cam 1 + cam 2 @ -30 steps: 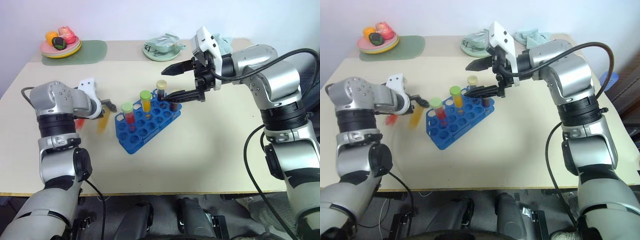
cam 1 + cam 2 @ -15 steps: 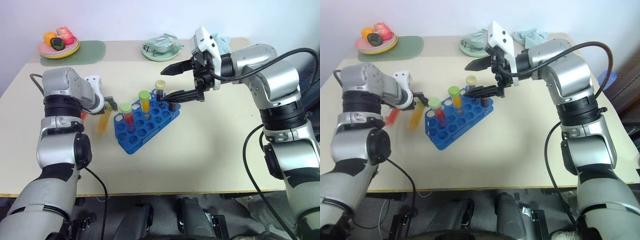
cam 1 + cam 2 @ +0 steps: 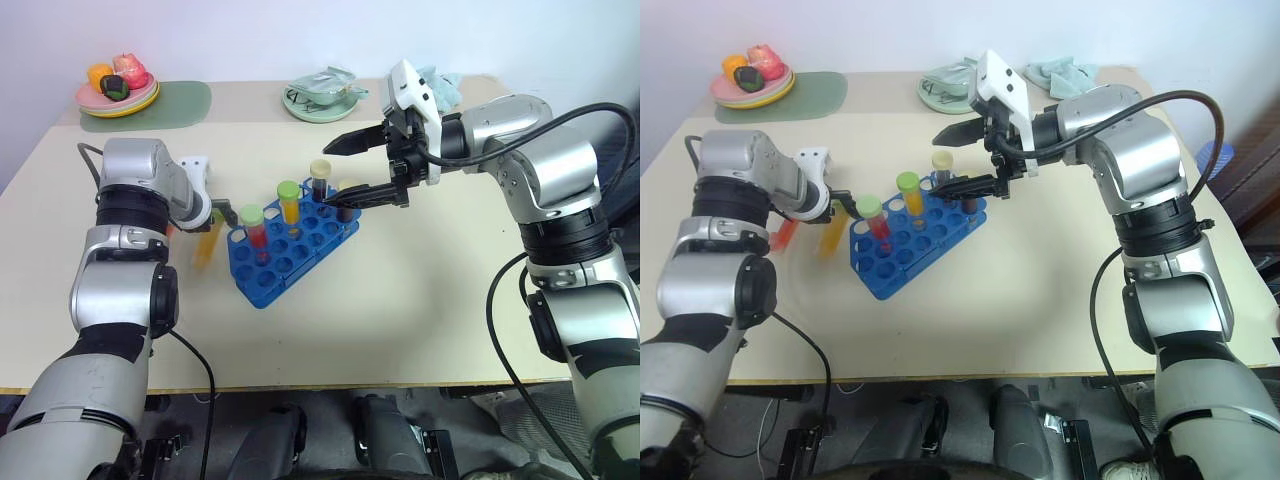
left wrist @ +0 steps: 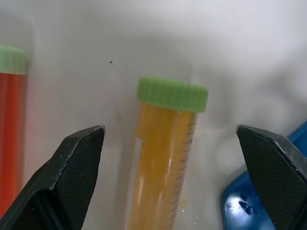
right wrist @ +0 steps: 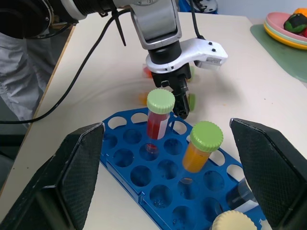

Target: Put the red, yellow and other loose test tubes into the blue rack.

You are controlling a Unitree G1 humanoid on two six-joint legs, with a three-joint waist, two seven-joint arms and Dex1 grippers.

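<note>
With the clear yellow-orange, green-capped tube (image 4: 165, 158) lying on the table beside the blue rack's (image 3: 300, 252) left edge, hovered left gripper (image 4: 170, 158) wide open, empty, straddling its long axis.

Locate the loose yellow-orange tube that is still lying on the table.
In the left eye view, the loose yellow-orange tube lies on the table just left of the blue rack, under the open left gripper, beside a loose red tube.
</note>
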